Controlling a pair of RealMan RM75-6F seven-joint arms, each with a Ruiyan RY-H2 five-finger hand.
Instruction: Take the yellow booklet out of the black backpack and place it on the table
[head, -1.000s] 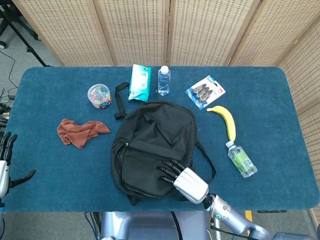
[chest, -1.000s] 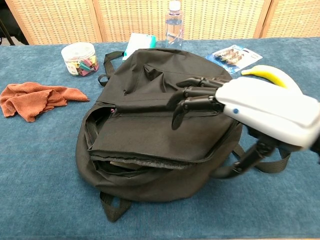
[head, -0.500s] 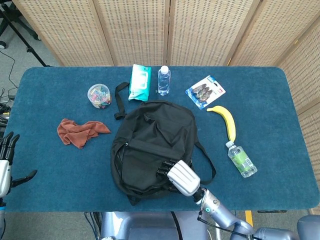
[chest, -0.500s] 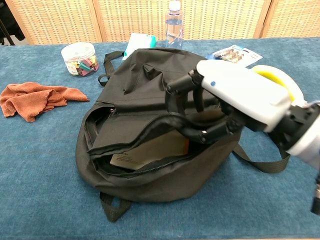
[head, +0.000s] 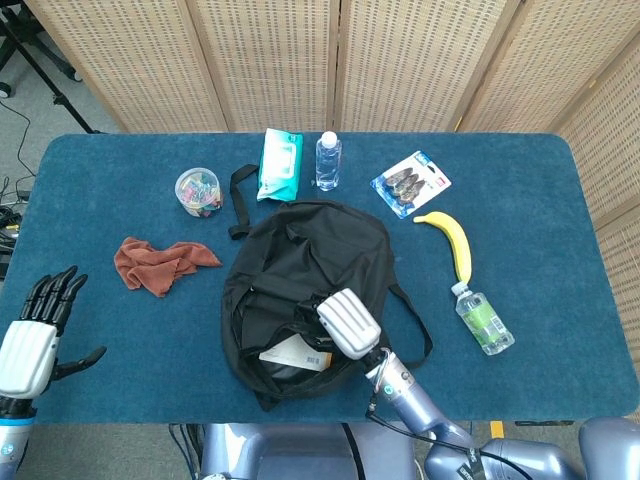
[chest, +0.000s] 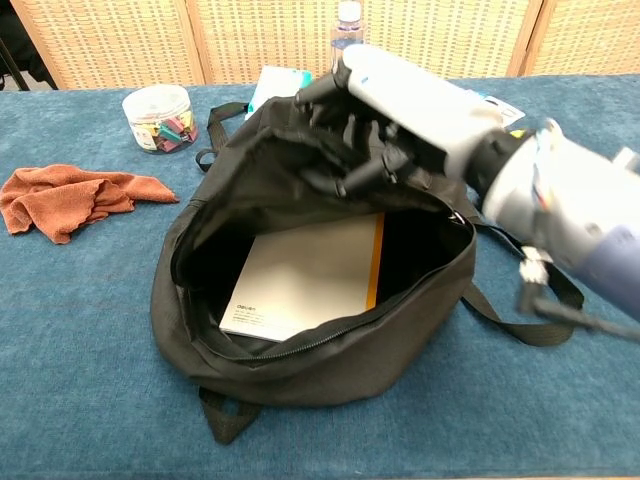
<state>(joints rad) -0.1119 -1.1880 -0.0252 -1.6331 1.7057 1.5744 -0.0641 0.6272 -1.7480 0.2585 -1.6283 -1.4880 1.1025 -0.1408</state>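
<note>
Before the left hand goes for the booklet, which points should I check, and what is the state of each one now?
1. Backpack mouth open: ok, the right hand holds the upper flap up.
2. Booklet visible inside: ok, pale cover with an orange spine edge.
3. Left hand free: ok, fingers apart, holding nothing.
4. Left hand near the opening: not ok, it is by the table's left edge.
5. Bare table to put it on: ok, left of the backpack.

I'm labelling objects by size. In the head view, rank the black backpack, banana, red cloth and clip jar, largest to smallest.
1. Black backpack
2. Red cloth
3. Banana, long but thin, so close to the cloth in size and hard to separate
4. Clip jar
</note>
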